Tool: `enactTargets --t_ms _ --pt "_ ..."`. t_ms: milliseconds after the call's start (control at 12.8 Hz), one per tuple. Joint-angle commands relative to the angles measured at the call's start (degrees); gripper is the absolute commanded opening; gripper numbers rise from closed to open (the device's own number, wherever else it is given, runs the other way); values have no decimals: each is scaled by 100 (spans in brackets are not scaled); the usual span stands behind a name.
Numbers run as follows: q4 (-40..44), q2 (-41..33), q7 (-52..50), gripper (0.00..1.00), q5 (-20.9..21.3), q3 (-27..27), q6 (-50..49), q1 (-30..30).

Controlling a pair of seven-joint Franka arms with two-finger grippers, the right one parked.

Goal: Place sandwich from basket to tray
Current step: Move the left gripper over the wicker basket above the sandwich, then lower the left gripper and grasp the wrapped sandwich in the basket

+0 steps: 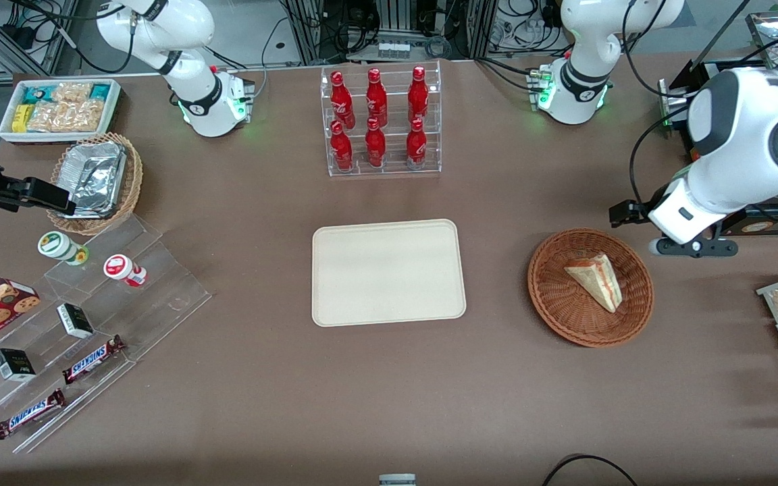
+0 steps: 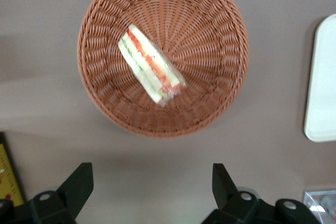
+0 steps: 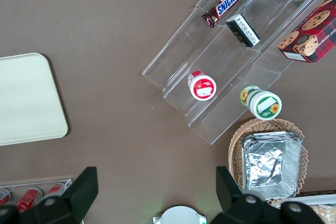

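Near the 3 o'clock side of the table, seen from the front, one sandwich (image 1: 597,279) lay inside one round brown basket (image 1: 558,305). It rested a bit toward the 2 o'clock part of the basket floor, with its red and green filling showing along the cut edge. One flat cream tray (image 1: 387,272) sat in the middle of the table, well apart from the basket, with nothing on it.

The left arm's gripper (image 2: 152,184) hung above the table just beside the basket, farther from the front camera than the basket was. Its two black fingers (image 2: 77,184) were spread wide and held nothing.

This looked like the very first step: getting to the sandwich. The pick had not yet been made. The next move would likely call for bringing the gripper over the basket, turning it so the fingers sit on the two flat bread sides, and then going down gently. The bread looked soft, so a hard squeeze could squash it.

Other things counted: six red bottles (image 1: 376,119) in a clear rack at 12 o'clock, two chocolate bars (image 1: 94,358) at 8 o'clock, and two small round tubs (image 1: 123,268) at 9 o'clock
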State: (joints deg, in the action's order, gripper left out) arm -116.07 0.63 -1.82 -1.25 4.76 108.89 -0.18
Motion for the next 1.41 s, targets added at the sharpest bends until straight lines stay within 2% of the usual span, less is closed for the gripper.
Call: enactTargets --t_ms 0,392,784,1020,1333 --pt "-704 -125 -142 100 -51 -28 972 -17" --pt "-1084 209 -853 100 -42 -28 1959 -17" --pt "-1129 621 -3127 100 -50 -19 2557 -61" --pt "-1129 867 -3885 100 -51 -19 2874 -61" --pt "-1137 1149 -4011 100 -51 -19 3094 -70"
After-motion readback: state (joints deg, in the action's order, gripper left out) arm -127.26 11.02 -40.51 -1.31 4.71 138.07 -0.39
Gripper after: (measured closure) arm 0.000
